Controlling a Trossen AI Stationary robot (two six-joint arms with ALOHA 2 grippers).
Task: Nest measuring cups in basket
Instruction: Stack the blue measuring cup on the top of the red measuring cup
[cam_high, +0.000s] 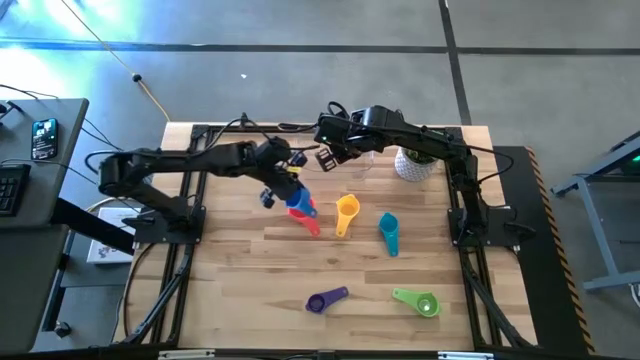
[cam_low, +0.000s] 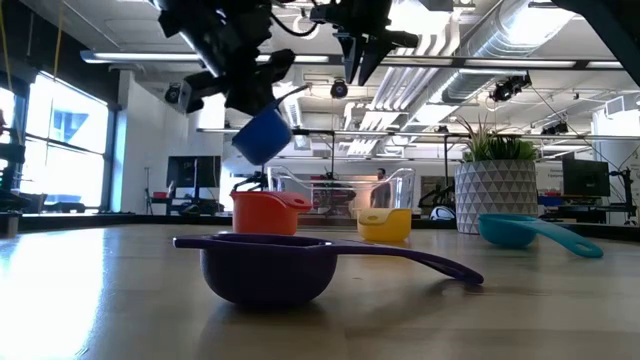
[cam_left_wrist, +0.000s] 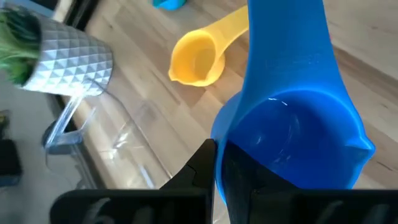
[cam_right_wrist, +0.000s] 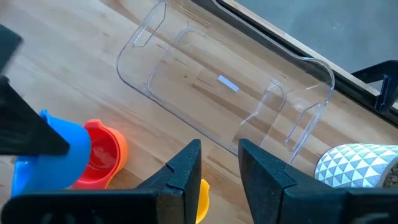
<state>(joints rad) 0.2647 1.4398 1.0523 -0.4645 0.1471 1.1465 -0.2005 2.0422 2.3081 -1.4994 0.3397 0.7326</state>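
Observation:
My left gripper (cam_high: 283, 178) is shut on the blue cup (cam_low: 262, 135), lifted above the table near the red cup, which sits on the wood. The clear basket (cam_right_wrist: 230, 87) stands on its base near the far edge. My right gripper (cam_right_wrist: 221, 168) hovers above the basket's near side with its fingers a little apart, holding nothing. On the wood lie the yellow cup (cam_high: 346, 212), the teal cup (cam_high: 388, 233), the purple cup (cam_high: 326, 300) and the green cup (cam_high: 418, 301). My left gripper holds the blue cup by the wall of its bowl (cam_left_wrist: 224, 134), on the side away from the handle. One finger (cam_left_wrist: 202, 165) is outside the wall and the other seems to be inside. The cup is lifted clear and tilted, its handle (cam_left_wrist: 286, 37) pointing away from the fingers.
A white faceted pot with a green plant (cam_high: 415, 162) stands right of the basket by the right arm's base. Black frame rails run along the table's left and right sides. Bare wood lies along the near left part of the table.

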